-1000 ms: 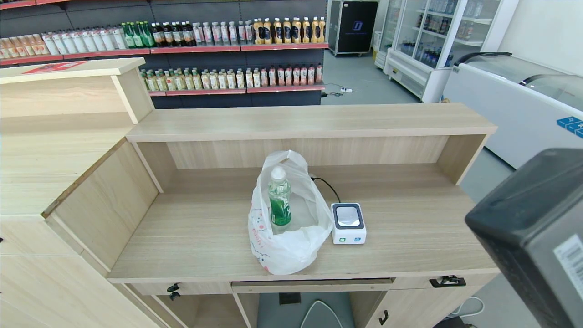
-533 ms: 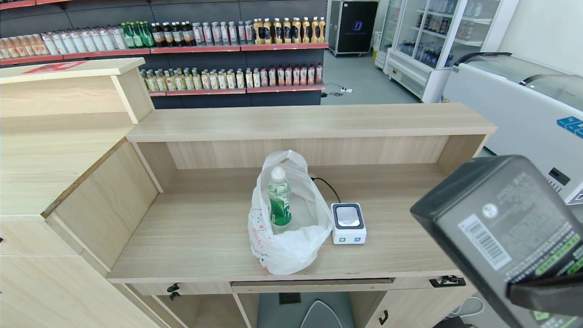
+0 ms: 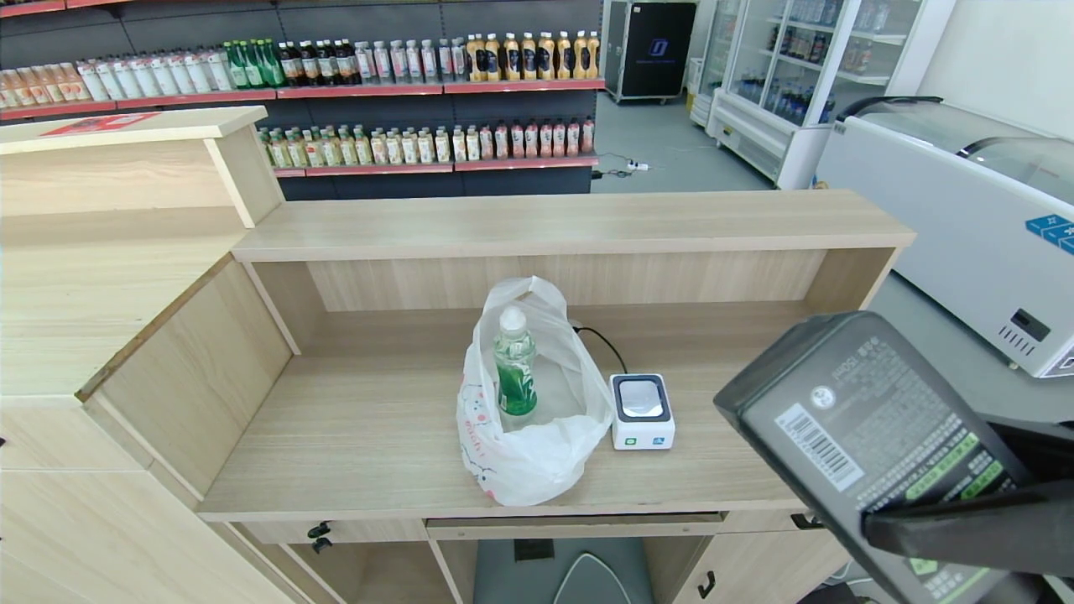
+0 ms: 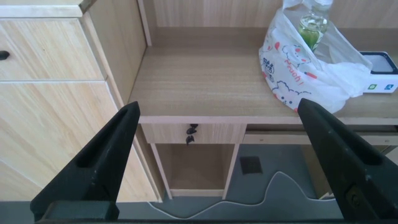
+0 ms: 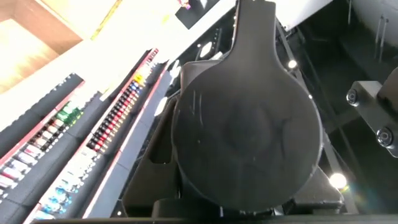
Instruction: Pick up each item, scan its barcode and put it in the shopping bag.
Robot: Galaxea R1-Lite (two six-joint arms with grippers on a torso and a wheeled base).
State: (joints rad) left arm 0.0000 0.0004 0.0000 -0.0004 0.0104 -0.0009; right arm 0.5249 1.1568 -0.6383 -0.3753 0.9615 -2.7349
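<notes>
- My right claw (image 3: 948,524) is clamped on the black package (image 3: 873,436) at the lower right of the head view. Its barcode label faces the camera, and it covers the right front corner of the counter (image 3: 352,436).
- My left claw (image 4: 217,109) is spread wide and holds nothing.
- The shopping bag (image 3: 520,453) stands at centre frame with a green bottle (image 3: 514,369) upright inside.
- The scanner (image 3: 642,411) sits just right of the bag.

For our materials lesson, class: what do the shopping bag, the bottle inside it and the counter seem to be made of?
Shopping bag: thin white plastic film, crinkled and semi-translucent.
Bottle: probably clear glossy plastic, see-through near the cap.
Counter: pale wood grain, matt, possibly laminate rather than solid wood.
</notes>
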